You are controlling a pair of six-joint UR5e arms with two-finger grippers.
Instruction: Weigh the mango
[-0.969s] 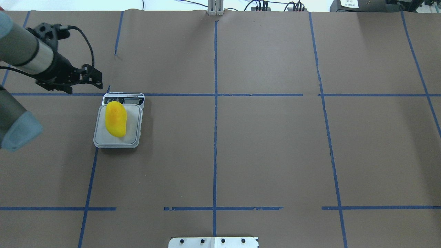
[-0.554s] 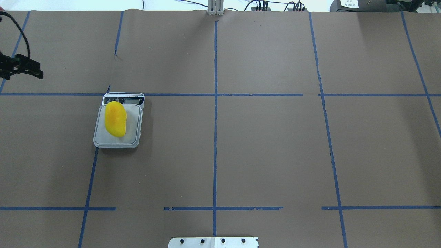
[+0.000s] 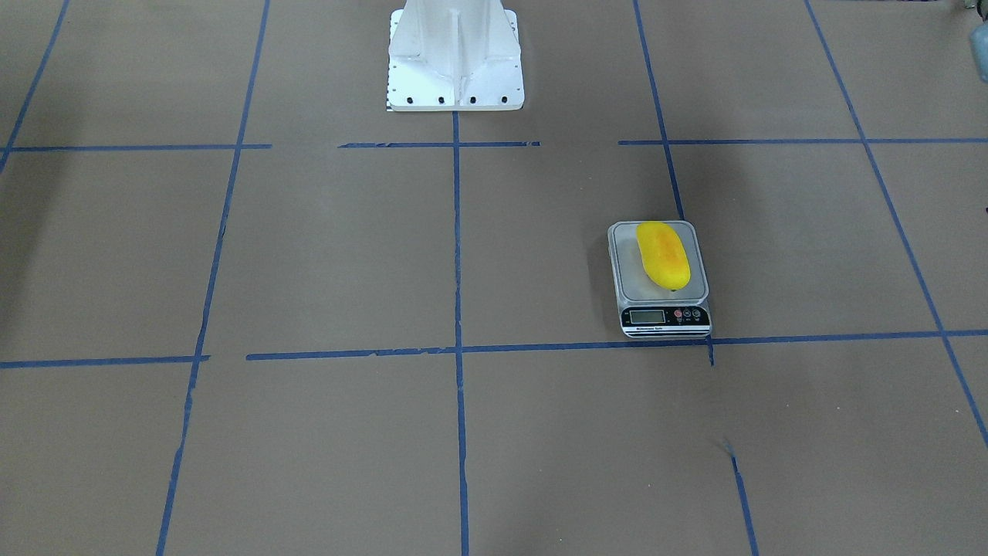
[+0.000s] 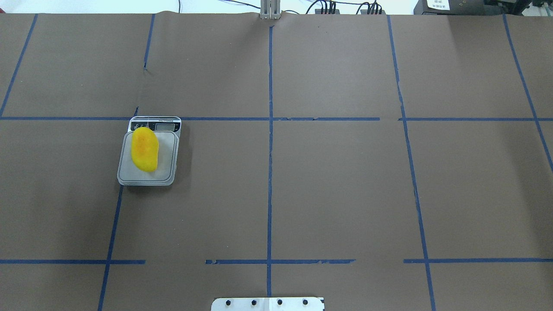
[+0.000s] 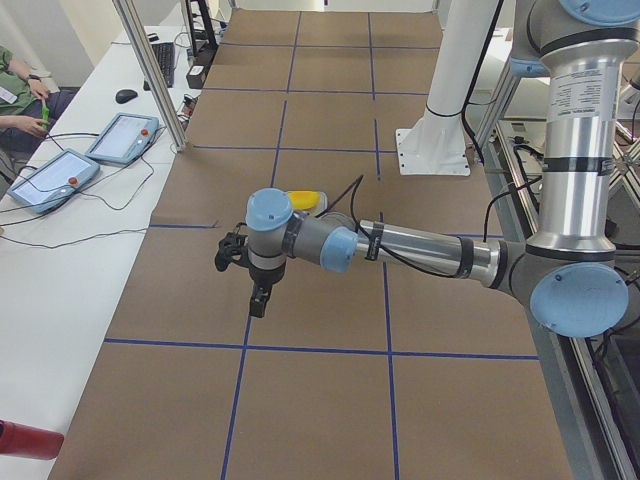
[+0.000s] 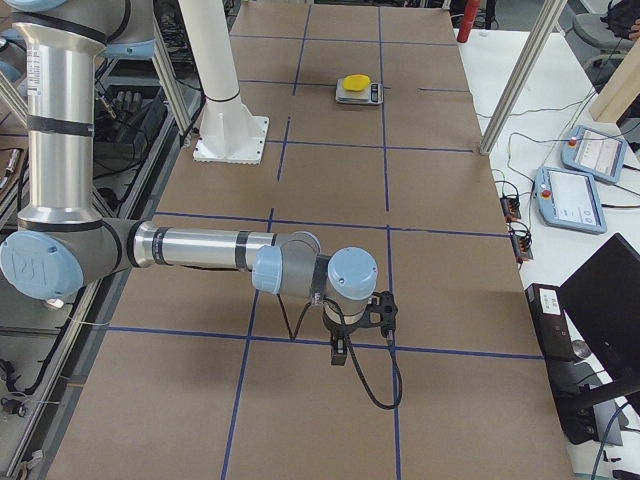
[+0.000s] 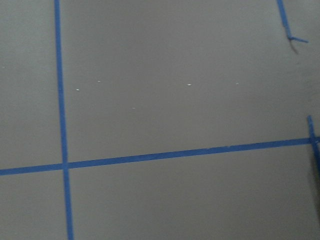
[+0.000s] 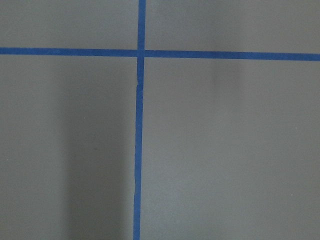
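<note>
Mango (image 4: 145, 149) lies on scale (image 4: 167, 156), robot's left half of worktop (image 4: 345, 194).
Left fingers (image 5: 259, 298) and right fingers (image 6: 338, 352) hang well apart from it; opening can't be told. Open worktop all round scale.

1. Light is bright, even and comes from above in every view; the brown table paper (image 4: 337, 194) shows no hard glare.
2. In the overhead view, the strip at 12 o'clock is blown out white.
3. There the scale (image 4: 166, 171) throws a soft shadow toward 3 o'clock; the mango (image 4: 144, 149) is strongly saturated.
4. The front-facing view has a broad dim patch at 9 o'clock.
5. The left wrist view is soft and grainy; the right wrist view is sharper, with a dim band at 8 o'clock.
</note>
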